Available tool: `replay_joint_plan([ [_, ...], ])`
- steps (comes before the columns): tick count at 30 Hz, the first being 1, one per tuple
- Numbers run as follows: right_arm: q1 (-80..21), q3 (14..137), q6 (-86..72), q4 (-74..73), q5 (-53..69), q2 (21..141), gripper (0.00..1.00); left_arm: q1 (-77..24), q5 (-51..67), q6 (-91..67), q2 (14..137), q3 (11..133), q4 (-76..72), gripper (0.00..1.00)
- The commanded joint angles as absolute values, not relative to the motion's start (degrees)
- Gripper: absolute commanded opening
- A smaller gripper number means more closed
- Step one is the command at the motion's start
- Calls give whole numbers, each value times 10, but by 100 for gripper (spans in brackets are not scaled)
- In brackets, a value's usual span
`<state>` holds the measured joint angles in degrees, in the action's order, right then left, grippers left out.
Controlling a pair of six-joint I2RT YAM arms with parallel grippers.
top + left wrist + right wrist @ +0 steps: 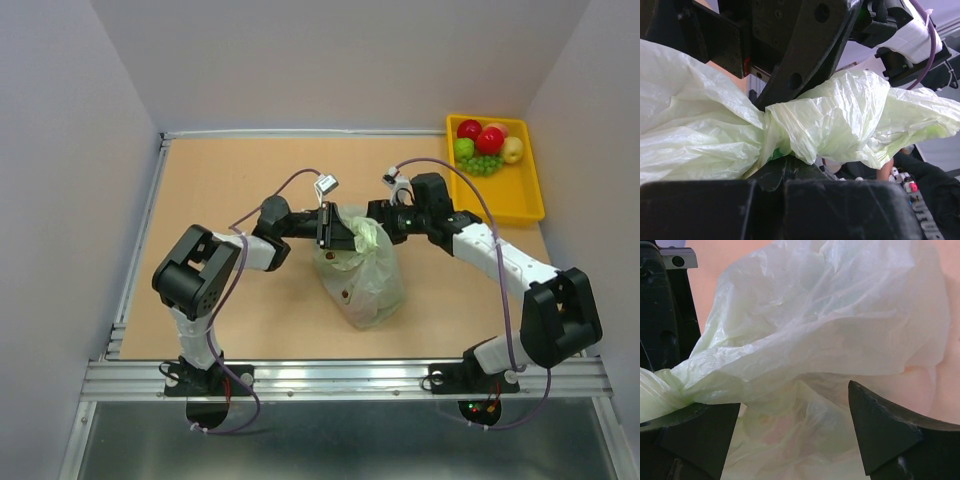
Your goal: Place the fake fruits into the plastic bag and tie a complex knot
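Observation:
The pale-green plastic bag (362, 278) stands mid-table with its top gathered and twisted. My left gripper (337, 229) is shut on the twisted neck of the bag (790, 125), which is pinched into a knot-like bunch between the black fingers (790, 170). My right gripper (384, 220) is open at the bag's top from the right; its fingertips (880, 427) stand wide apart over the bag's body (830, 325). Faint pinkish shapes show through the plastic. Fake fruits (487, 145), red, green and yellow ones plus green grapes, lie in the tray.
The yellow tray (520, 195) sits at the far right corner of the brown tabletop. White walls close the table in on three sides. A metal rail runs along the near edge by the arm bases.

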<state>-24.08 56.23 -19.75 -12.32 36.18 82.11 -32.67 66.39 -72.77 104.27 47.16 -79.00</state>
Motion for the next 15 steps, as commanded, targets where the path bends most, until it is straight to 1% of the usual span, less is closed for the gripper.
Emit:
replay_joint_plan([
  [1, -275, 598, -180, -74, 365, 764, 93, -338, 626, -629, 1015, 488, -744, 0],
  [3, -268, 614, -107, -169, 315, 748, 92, -332, 633, -588, 988, 481, -690, 0],
  [4, -261, 614, -65, -188, 304, 741, 91, -331, 633, -575, 979, 476, -673, 0],
  [6, -255, 605, -35, -218, 279, 725, 91, -331, 633, -541, 962, 465, -639, 0],
  [9, -243, 593, 11, -270, 237, 696, 91, -331, 624, -506, 929, 455, -545, 0],
  [10, -239, 589, 18, -295, 228, 690, 90, -330, 614, -471, 912, 454, -475, 0],
  [11, -230, 587, 29, -307, 224, 679, 90, -330, 607, -455, 904, 454, -441, 0],
  [12, -226, 584, 31, -317, 222, 673, 88, -328, 590, -440, 897, 456, -406, 0],
  [13, -222, 582, 35, -328, 224, 668, 87, -324, 583, -410, 884, 458, -338, 0],
  [15, -210, 573, 47, -358, 238, 651, 83, -319, 573, -384, 868, 458, -267, 0],
])
